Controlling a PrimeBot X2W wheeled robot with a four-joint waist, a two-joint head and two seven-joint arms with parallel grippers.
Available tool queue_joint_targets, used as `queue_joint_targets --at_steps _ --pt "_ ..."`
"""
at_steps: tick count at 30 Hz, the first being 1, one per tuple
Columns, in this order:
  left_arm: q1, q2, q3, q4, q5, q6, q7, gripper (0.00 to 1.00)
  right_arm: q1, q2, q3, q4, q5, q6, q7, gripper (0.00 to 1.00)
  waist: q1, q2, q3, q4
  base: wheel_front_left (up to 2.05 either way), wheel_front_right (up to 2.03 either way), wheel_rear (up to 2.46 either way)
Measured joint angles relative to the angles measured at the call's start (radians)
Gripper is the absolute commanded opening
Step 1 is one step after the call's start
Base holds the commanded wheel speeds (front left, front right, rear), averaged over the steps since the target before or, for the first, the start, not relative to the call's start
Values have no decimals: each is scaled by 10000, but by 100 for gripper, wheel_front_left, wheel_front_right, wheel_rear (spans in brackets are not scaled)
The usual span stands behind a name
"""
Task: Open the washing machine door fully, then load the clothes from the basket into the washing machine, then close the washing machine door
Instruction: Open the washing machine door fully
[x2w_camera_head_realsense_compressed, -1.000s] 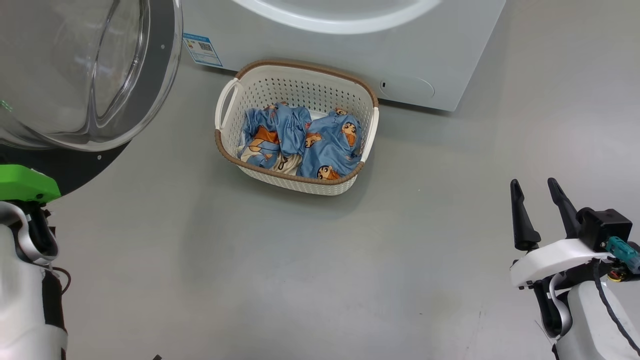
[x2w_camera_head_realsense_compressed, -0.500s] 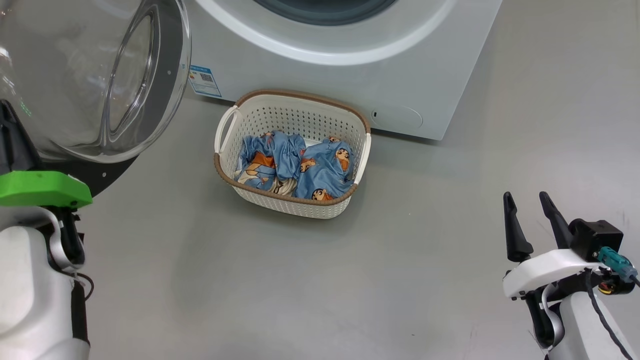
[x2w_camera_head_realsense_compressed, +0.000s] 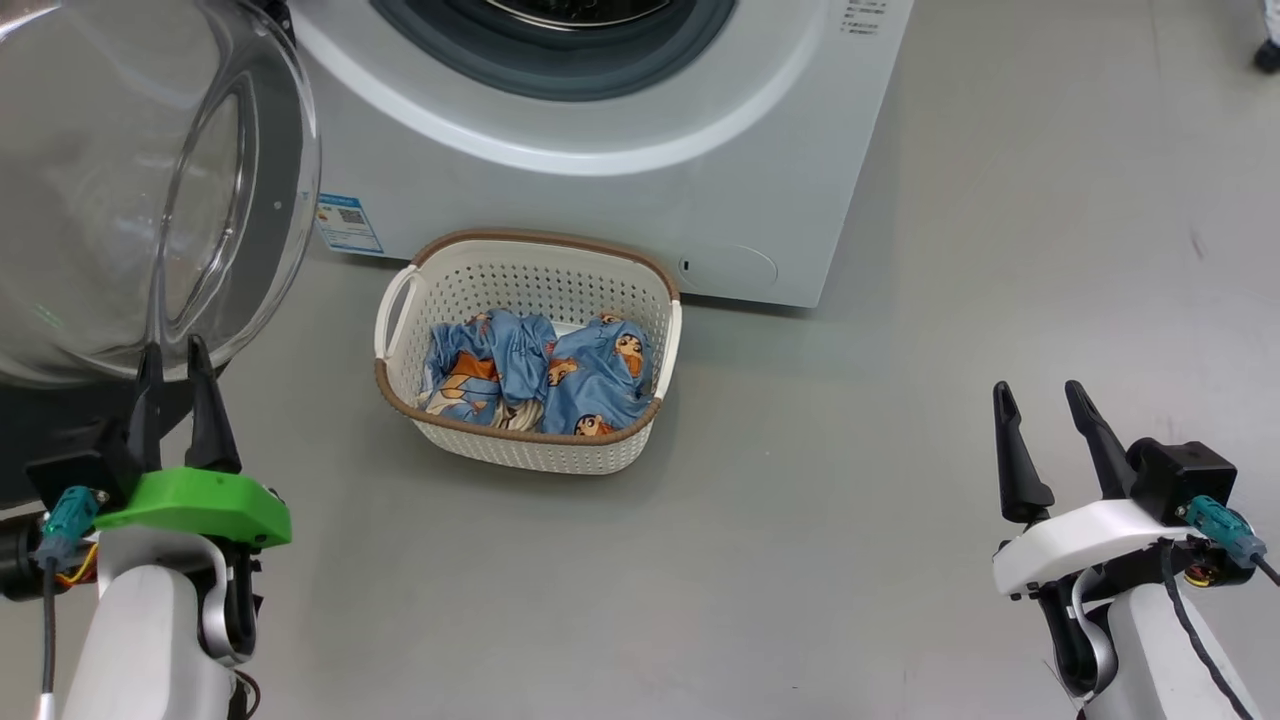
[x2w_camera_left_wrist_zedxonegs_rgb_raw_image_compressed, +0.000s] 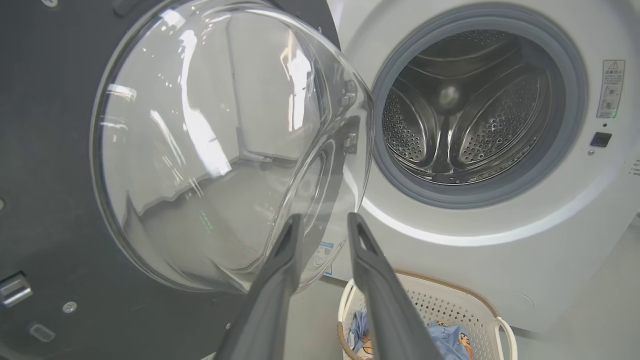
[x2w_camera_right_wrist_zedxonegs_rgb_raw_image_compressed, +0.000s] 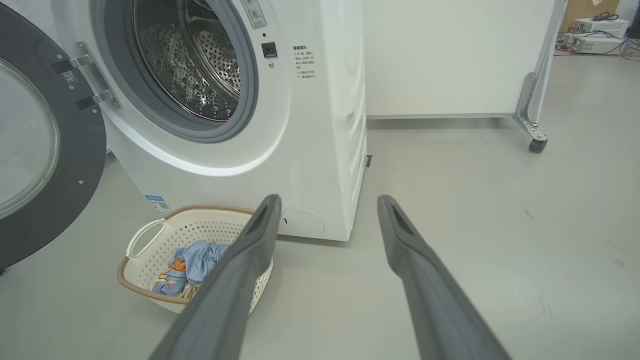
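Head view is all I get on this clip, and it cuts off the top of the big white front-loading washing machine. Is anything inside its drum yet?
Observer: No. The left wrist view looks straight into the perforated steel drum, and nothing lies in it.
Operator: Is the round door with the black rim and clear glass bowl well off the opening?
Observer: Yes. The right wrist view shows it swung wide on two metal hinges, with the grey gasket uncovered.
Operator: Anything standing near the washing machine?
Observer: In the right wrist view, a white panel on a castor wheel stands behind it, off to one side.
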Motion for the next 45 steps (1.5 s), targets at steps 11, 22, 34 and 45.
queue_joint_targets --at_steps 11,22,34,45 --pt "787 -81 -309 -270 211 -159 2 100 8 59 21 -619 -148 -2 0 100 0 0 -280 -1082 0 0 0" --pt "1404 -132 -961 -209 334 -334 2 100 411 56 -174 -1110 -330 -19 0 100 0 0 -636 -1807 0 0 0" --pt "1642 -92 -844 -355 334 -337 2 100 629 52 -244 -1569 -499 -104 0 100 0 0 -671 -1862 0 0 0" --pt "1664 -92 -694 -604 445 -337 2 100 809 -31 -247 -1613 -763 -290 0 100 0 0 -708 -1773 0 0 0"
